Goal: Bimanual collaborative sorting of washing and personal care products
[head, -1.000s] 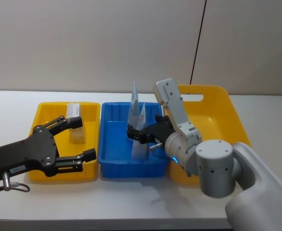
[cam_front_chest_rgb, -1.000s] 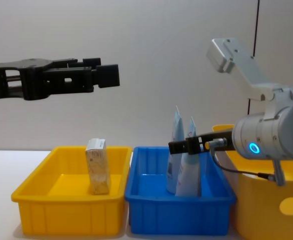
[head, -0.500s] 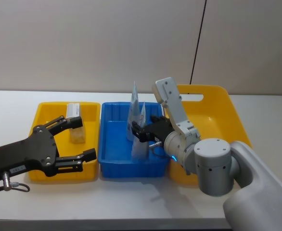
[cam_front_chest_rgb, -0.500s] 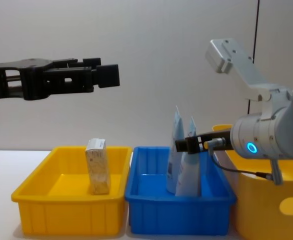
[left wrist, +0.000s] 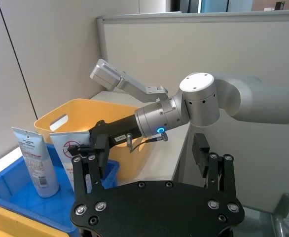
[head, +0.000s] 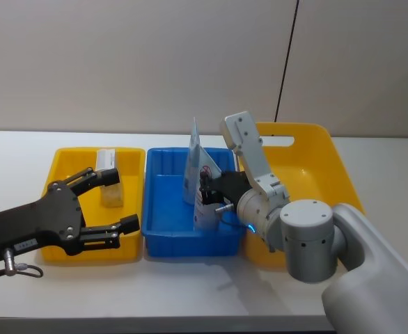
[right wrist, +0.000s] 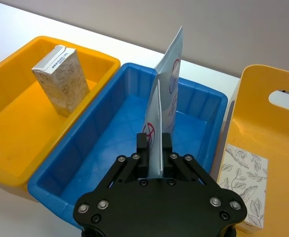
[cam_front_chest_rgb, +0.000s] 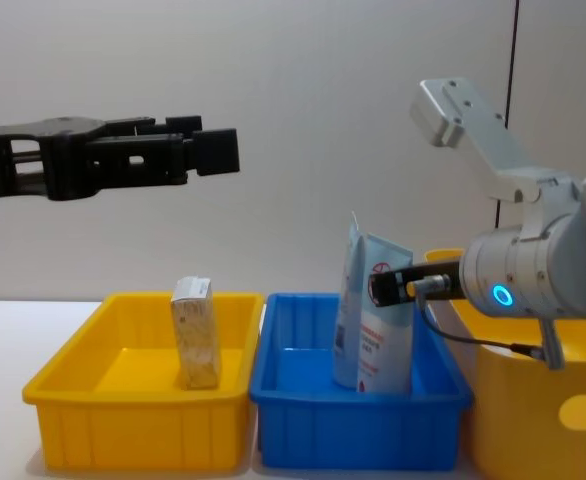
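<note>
I count one leaf-print carton [head: 108, 184] upright in the yellow tray [head: 56, 167] and two pale-blue squeeze tubes in the blue tray [head: 163, 209]. One carton [right wrist: 242, 177] waits in the yellow basket [head: 329, 163], so sorting is unfinished. My right gripper [head: 207, 191] is clamped on the nearer tube [head: 205, 198], whose base is down in the tray; the second tube [head: 192, 163] stands just beyond at 11 o'clock. My left gripper [head: 99, 209] hovers spread wide and empty at the yellow tray's 6 o'clock edge.
</note>
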